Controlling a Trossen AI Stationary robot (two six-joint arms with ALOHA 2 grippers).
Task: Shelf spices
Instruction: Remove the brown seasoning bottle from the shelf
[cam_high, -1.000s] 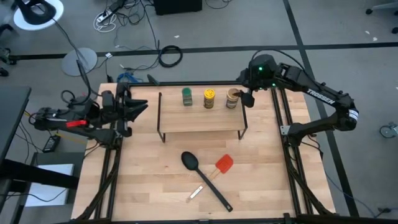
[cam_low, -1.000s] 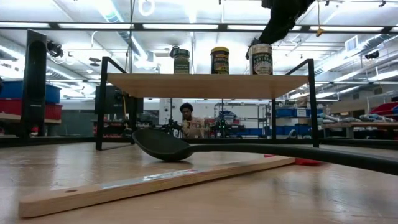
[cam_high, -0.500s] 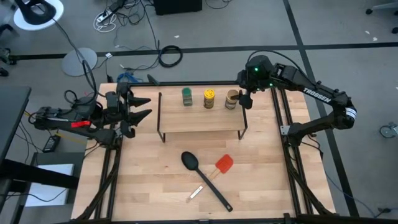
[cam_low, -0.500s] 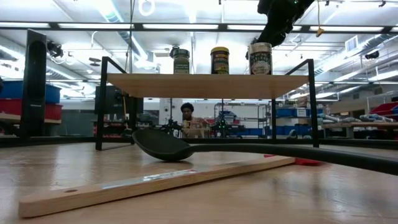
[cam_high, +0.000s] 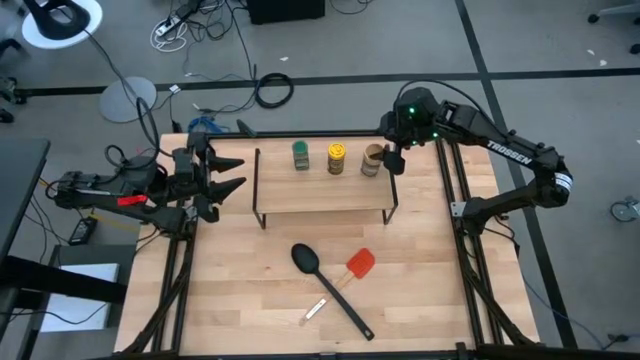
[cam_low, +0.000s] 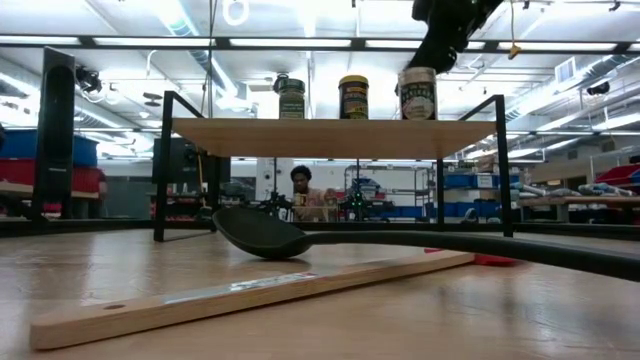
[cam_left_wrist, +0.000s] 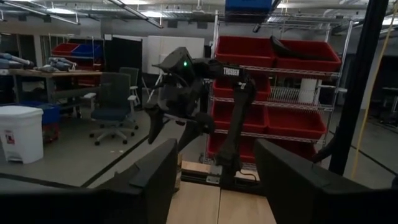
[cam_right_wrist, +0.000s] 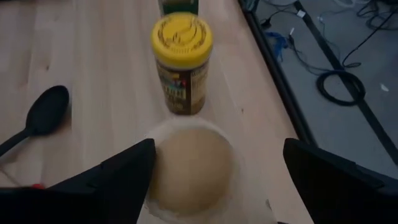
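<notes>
My shelf (cam_high: 325, 190) has a pale wooden top on thin black legs. On it, at my twelve o'clock, stands a tan-lidded jar (cam_right_wrist: 191, 166); beyond it the yellow-lidded jar (cam_right_wrist: 181, 62) wears a dark label with yellow marks, and the green-topped jar (cam_high: 301, 155) comes last. On the light wood table (cam_high: 240, 290) lie a black spoon (cam_high: 308, 262) and a red spatula (cam_high: 360, 264).

Three jars (cam_high: 337, 158) stand in a row on the shelf (cam_high: 322, 196).
</notes>
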